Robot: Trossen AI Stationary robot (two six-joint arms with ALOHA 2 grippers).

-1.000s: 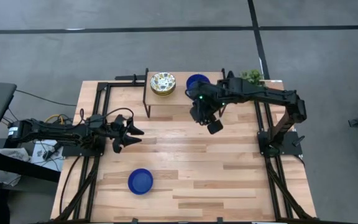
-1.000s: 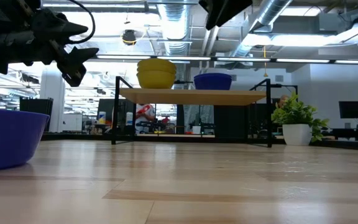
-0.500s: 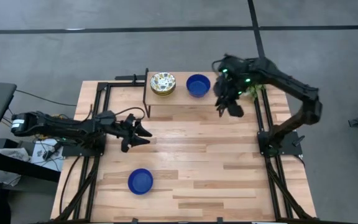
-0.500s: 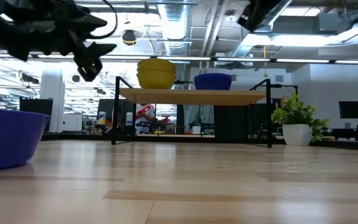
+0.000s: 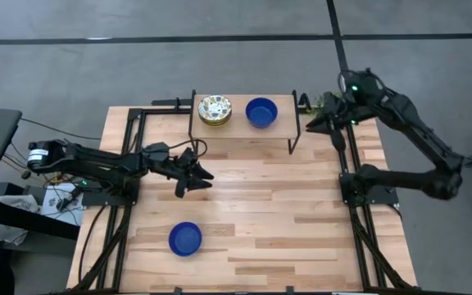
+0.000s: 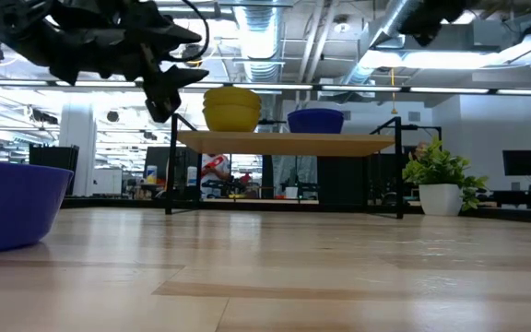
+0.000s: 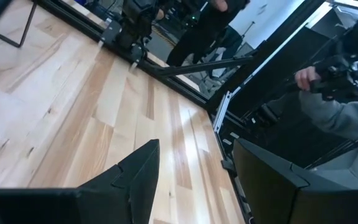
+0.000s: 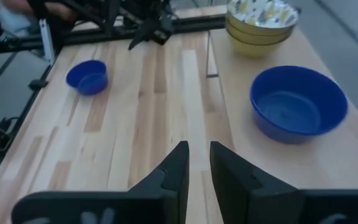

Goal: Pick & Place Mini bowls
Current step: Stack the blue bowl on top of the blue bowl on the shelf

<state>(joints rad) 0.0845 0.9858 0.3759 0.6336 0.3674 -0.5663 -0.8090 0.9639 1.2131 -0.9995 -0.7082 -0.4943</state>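
Note:
A stack of cream floral bowls [image 5: 215, 109], yellow outside [image 6: 231, 108], stands on a raised wooden shelf [image 5: 240, 129] at the table's far side. A cobalt blue bowl [image 5: 261, 112] stands beside it on the shelf [image 8: 298, 102]. Another blue bowl [image 5: 186, 238] rests on the tabletop near the near edge [image 6: 12, 203]. My left gripper [image 5: 197, 179] hovers open over the table's left middle, above and apart from that bowl [image 7: 194, 180]. My right gripper [image 5: 311, 123] is raised off the shelf's right end, its fingers a narrow gap apart [image 8: 199, 165], holding nothing.
The shelf stands on thin black legs [image 5: 294, 135]. A potted plant [image 5: 332, 101] sits at the far right corner, close to my right arm. Black frame rails [image 5: 129, 164] run along both table sides. A person's grey sleeve [image 7: 347, 118] shows beyond the table.
My right gripper has drawn back from the blue bowl on the shelf, rising and swinging toward the table's right far corner. My left gripper has moved toward the table's right, out over the middle. The bowls have stayed where they were.

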